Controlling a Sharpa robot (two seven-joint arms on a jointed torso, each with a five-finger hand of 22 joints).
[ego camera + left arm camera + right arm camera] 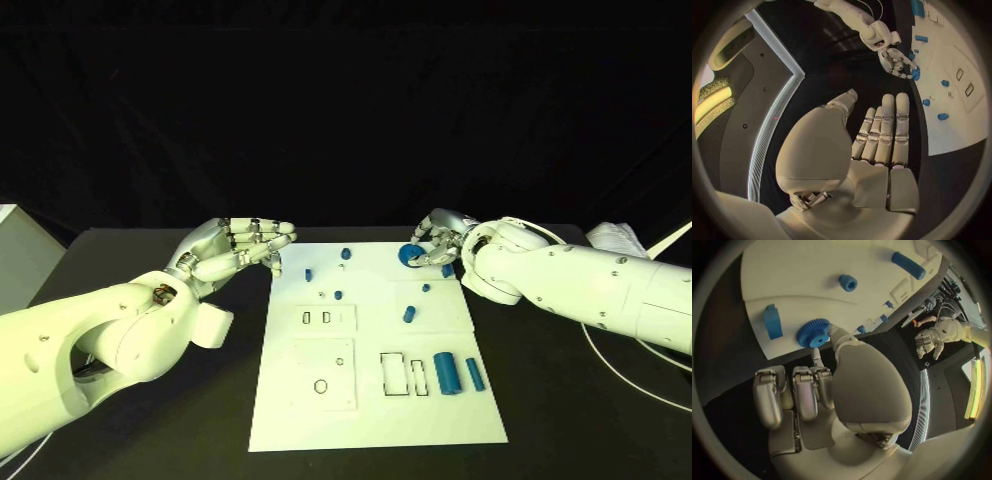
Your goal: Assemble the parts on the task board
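The white task board (378, 400) lies in the middle of the black surface (577, 420). At its far right corner the right robot hand (440, 240) meets a blue gear (411, 254). From above, the fingers hide most of the contact. The right wrist view shows it plainly: the gear (813, 333) rests on the board's edge, thumb and one fingertip (833, 331) at its rim, the other fingers curled back and touching nothing. Beside it stands a blue block (772, 321). The left robot hand (238, 248) hovers off the board's far left corner, released and holding nothing; its own wrist view shows the fingers (886, 127) straight together. Two blue cylinders (459, 373) lie near the board's right edge.
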